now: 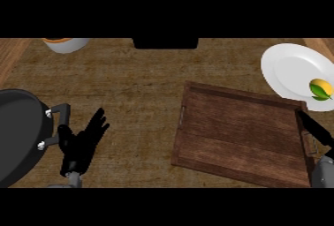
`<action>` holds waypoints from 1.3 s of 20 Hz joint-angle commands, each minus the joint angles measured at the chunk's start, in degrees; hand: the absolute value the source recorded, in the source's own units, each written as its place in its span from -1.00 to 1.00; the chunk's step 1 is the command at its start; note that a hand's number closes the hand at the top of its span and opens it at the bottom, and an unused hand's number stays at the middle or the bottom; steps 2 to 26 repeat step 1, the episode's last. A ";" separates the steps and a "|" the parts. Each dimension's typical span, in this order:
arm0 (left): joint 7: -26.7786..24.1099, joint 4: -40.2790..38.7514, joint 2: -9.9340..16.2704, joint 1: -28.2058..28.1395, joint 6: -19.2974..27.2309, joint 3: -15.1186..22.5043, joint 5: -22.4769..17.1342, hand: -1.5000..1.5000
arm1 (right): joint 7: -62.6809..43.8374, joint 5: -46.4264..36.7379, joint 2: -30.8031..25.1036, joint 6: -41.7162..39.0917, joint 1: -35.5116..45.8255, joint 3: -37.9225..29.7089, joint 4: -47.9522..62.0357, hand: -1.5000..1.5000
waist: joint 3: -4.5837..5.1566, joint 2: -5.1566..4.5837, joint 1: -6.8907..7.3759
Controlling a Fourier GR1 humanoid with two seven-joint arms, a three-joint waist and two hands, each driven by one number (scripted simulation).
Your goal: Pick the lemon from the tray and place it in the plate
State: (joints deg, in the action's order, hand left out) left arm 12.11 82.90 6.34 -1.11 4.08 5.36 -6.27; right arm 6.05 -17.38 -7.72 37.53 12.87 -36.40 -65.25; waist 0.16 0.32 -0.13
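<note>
The yellow lemon (pixel 320 88) with a green leaf lies on the white plate (pixel 289 66) at the upper right, near the plate's lower right rim. The brown wooden tray (pixel 243 132) sits just below and left of the plate, with nothing on it. My right hand (pixel 319 131) shows at the right edge, over the tray's right side, fingers straight and pointing up toward the plate, apart from the lemon. My left hand (pixel 81 141) rests open on the counter at lower left, fingers up.
A black pan (pixel 20 132) with a handle bracket fills the left edge, just beside my left hand. A grey cup (pixel 65 44) with an orange inside stands at the top left. A dark object (pixel 165 43) sits at the top centre.
</note>
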 commanded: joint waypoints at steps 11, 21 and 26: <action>0.66 -0.33 -0.21 -0.13 -0.32 -0.32 0.55 0.00 | -5.09 -2.89 4.78 2.09 -7.57 5.53 -10.79 -1.00 | -0.13 -0.21 -0.11; 0.66 -0.33 -0.21 -0.13 -0.32 -0.32 0.55 0.00 | -5.09 -2.89 4.78 2.09 -7.57 5.53 -10.79 -1.00 | -0.13 -0.21 -0.11; 0.66 -0.33 -0.21 -0.13 -0.32 -0.32 0.55 0.00 | -5.09 -2.89 4.78 2.09 -7.57 5.53 -10.79 -1.00 | -0.13 -0.21 -0.11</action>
